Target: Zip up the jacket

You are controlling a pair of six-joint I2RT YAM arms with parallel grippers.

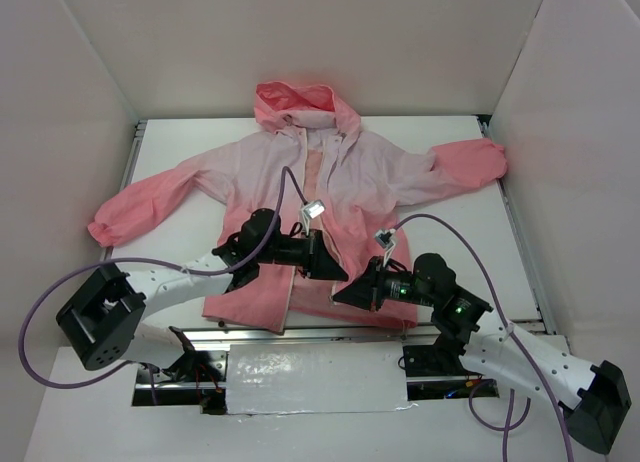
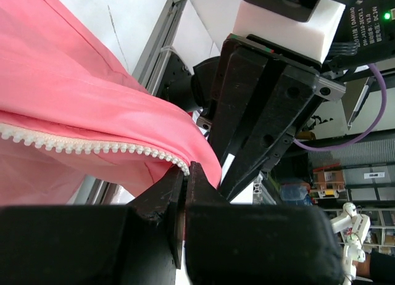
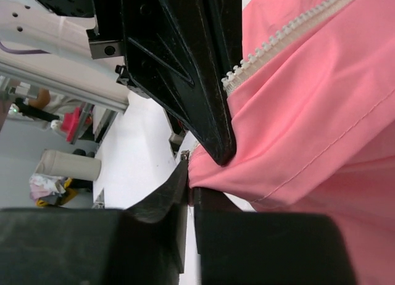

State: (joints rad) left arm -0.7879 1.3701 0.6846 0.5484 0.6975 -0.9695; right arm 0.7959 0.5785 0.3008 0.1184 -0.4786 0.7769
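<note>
Left pincer [image 2: 185,174] clamped on jacket [image 2: 74,94] hem at end of white zipper teeth [image 2: 92,146]; right pincer [image 2: 225,174] clamped on fabric by the zipper.

A white table [image 1: 190,137] fills the scene, boxed in by 3 plain white panels — a back wall [image 1: 320,42], a left wall [image 1: 50,102] and a right wall [image 1: 580,102] — with metal rails [image 1: 527,252] running along its side edges. At the near edge lies a shiny, crinkled silver sheet [image 1: 315,377]. The light is even and soft, and past the table the right wrist view catches a blurred beige cylinder [image 3: 68,165], the left wrist view some cluttered shelving [image 2: 364,174].
</note>
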